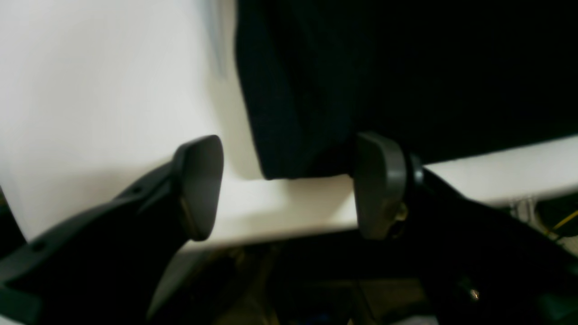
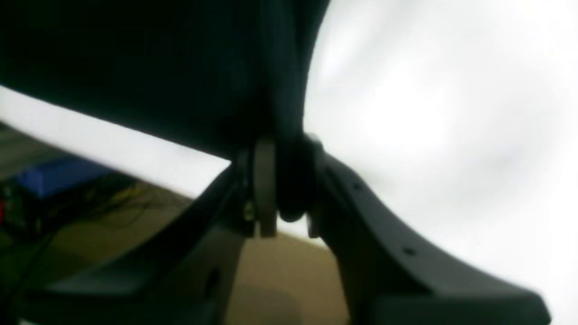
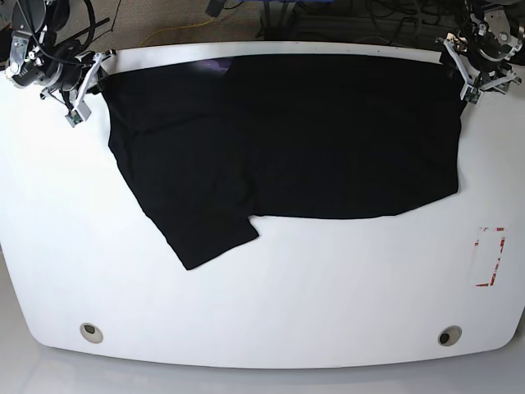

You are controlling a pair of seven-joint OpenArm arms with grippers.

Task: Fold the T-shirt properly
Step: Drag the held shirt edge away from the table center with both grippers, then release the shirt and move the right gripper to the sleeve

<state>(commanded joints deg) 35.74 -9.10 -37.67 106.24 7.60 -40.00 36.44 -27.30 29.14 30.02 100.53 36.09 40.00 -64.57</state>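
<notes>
The black T-shirt (image 3: 287, 131) lies spread across the far half of the white table (image 3: 271, 312), with one sleeve pointing toward the front left. My right gripper (image 2: 287, 194) is shut on a fold of the shirt's edge (image 2: 180, 67); in the base view this gripper (image 3: 82, 90) is at the shirt's far left corner. My left gripper (image 1: 289, 187) is open at the table's edge. A corner of the shirt (image 1: 307, 90) lies just beyond its fingers, and the right finger (image 1: 379, 185) touches the cloth. In the base view it (image 3: 467, 75) is at the shirt's far right corner.
A white label with red marks (image 3: 490, 257) lies on the table at the right. Two round holes (image 3: 92, 332) (image 3: 448, 336) sit near the front edge. Cables run behind the far edge (image 3: 344, 20). A blue box (image 2: 58, 174) sits below the table.
</notes>
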